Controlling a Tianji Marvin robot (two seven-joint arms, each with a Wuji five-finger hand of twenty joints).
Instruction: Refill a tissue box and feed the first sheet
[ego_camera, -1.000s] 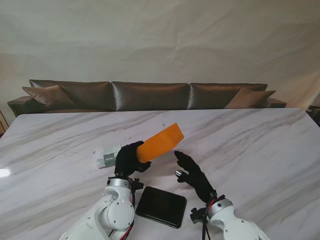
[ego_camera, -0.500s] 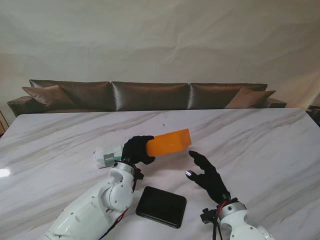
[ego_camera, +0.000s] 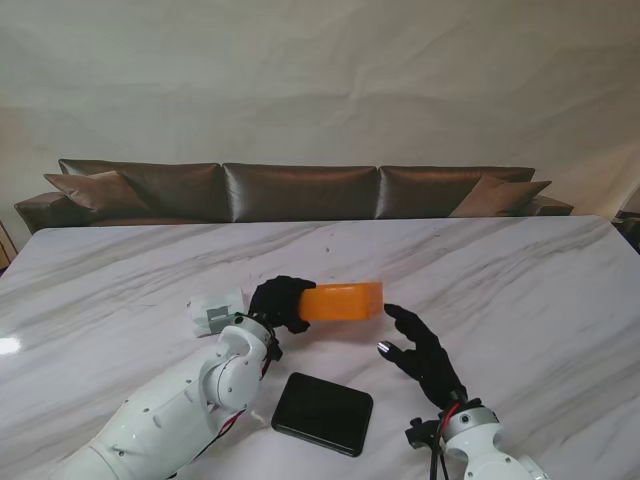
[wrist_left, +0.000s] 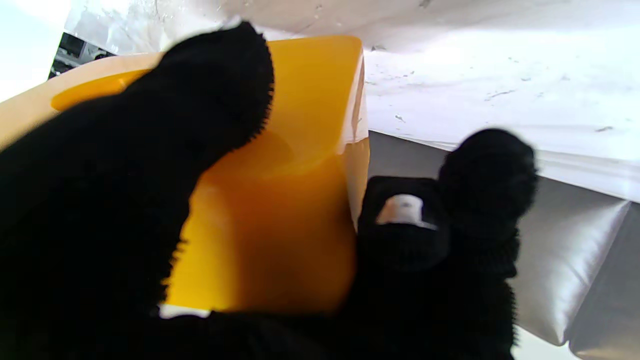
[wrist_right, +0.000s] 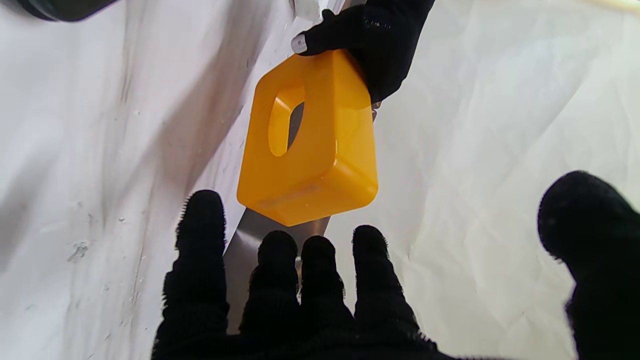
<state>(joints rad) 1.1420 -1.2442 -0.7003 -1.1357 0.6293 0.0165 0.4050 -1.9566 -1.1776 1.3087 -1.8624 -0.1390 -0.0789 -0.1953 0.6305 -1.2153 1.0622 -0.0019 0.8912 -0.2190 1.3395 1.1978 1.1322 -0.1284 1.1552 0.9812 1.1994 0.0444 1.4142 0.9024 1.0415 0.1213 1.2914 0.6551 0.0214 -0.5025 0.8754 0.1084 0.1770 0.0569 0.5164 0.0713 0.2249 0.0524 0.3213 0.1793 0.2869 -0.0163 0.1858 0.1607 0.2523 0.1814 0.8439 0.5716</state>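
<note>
My left hand (ego_camera: 280, 302) is shut on one end of the orange tissue box (ego_camera: 342, 301), holding it level above the table. In the right wrist view the orange tissue box (wrist_right: 310, 140) shows an oval slot in one face, with the black-gloved left hand (wrist_right: 372, 40) at its far end. In the left wrist view my fingers (wrist_left: 150, 165) wrap the orange tissue box (wrist_left: 280, 220). My right hand (ego_camera: 422, 352) is open, fingers spread, just right of the box's free end without touching it. A white tissue pack (ego_camera: 212, 312) lies on the table left of my left hand.
A black flat lid (ego_camera: 322, 412) lies on the marble table (ego_camera: 520, 290) near me, between the arms. A dark sofa (ego_camera: 300, 190) runs along the table's far edge.
My left hand has tipped the orange box from tilted upward down to level and shifted it right. My right hand has moved right and stays open beside the box's free end.
</note>
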